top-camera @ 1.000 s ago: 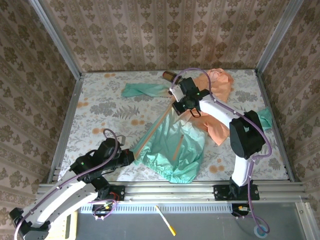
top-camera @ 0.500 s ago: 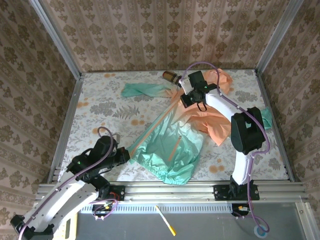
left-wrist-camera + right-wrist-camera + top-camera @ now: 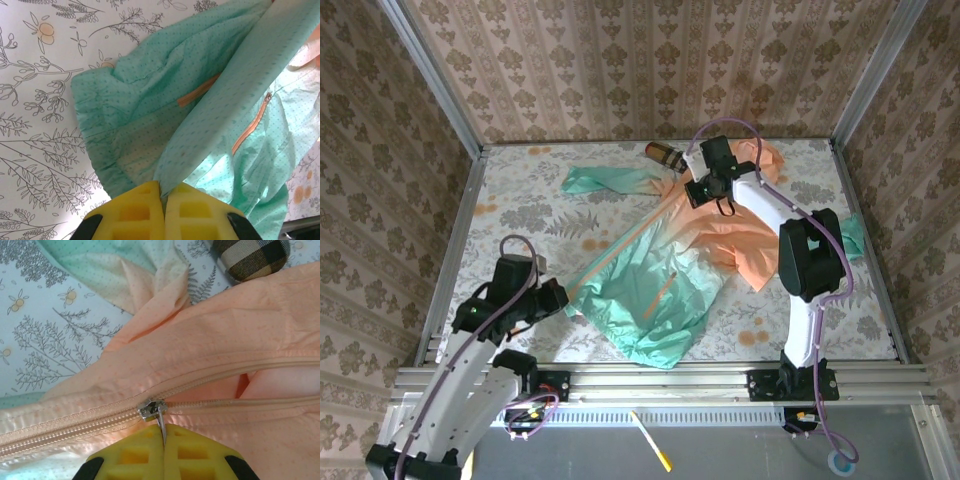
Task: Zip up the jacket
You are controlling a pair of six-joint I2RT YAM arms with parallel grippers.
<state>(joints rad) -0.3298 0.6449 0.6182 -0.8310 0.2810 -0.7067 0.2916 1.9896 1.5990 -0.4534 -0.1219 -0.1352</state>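
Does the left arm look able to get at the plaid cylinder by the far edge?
Probably not: the left gripper is shut on the jacket hem at the near side, and the cylinder lies far across, beside the right gripper.

Three walls [image 3: 650, 70] papered in a brown-and-cream damask stripe close in the table, with bare metal posts [image 3: 432, 75] rising at the corners. The tabletop [image 3: 520, 215] wears a pale cloth printed with grey ferns and orange blossoms, under soft, even light. A slotted aluminium rail [image 3: 660, 378] lines the near edge, and below it lies a grey surface [image 3: 720, 450], perhaps the floor.
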